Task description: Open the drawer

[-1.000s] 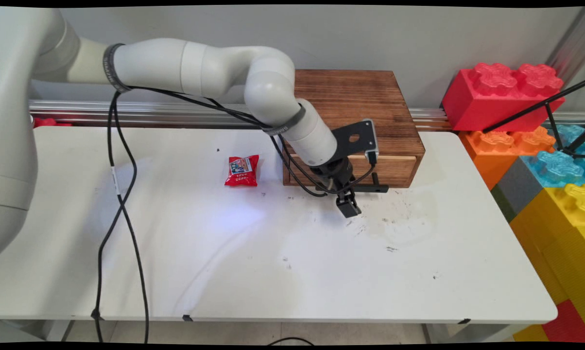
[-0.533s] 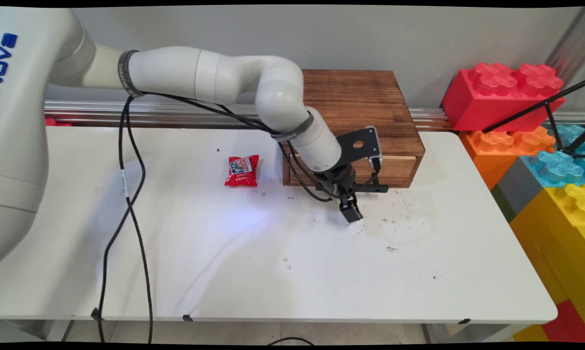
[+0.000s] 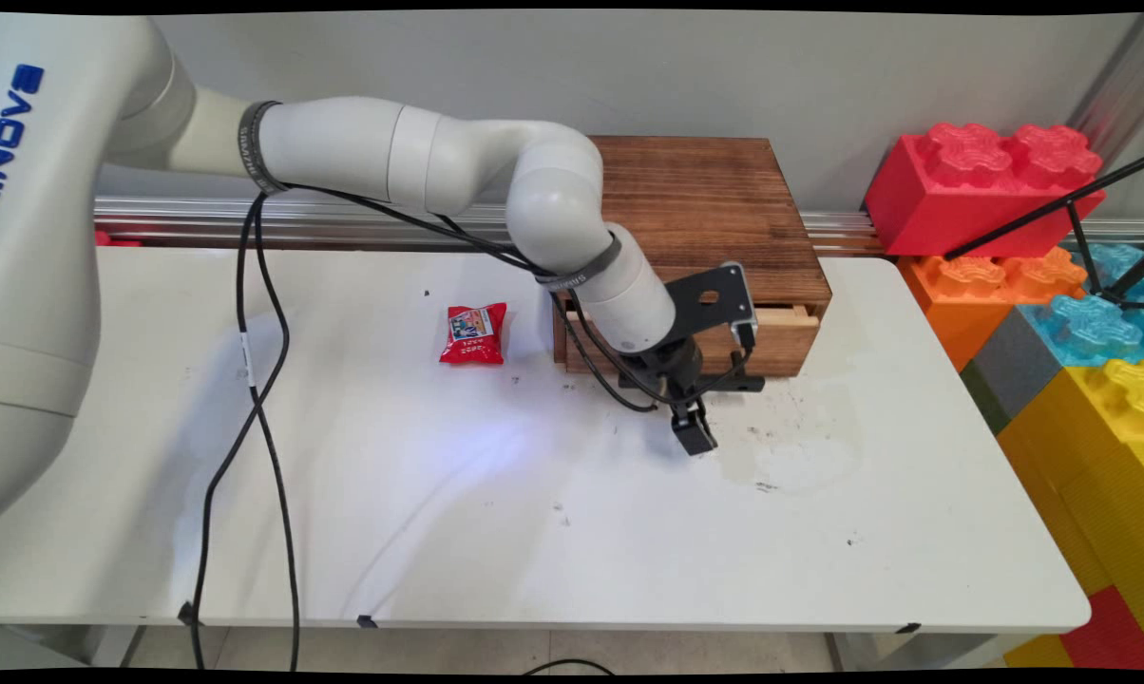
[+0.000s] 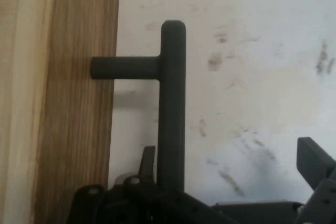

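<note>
While gripper (image 4: 231,166) hangs low over bench (image 3: 534,532), you see drawer handle (image 4: 172,103) between its spread fingers, bar lengthwise, unclenched; drawer (image 3: 781,328) slightly out of wooden box (image 3: 705,199).

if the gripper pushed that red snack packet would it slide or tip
The packet lies flat on the table, so it would probably slide rather than tip. It looks puffy and crinkled, so likely light and soft, denting under a push. Its glossy film may be slippery.

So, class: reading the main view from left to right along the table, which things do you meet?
Hanging black cables → red snack packet → pincer → toy bricks beside the table.
</note>
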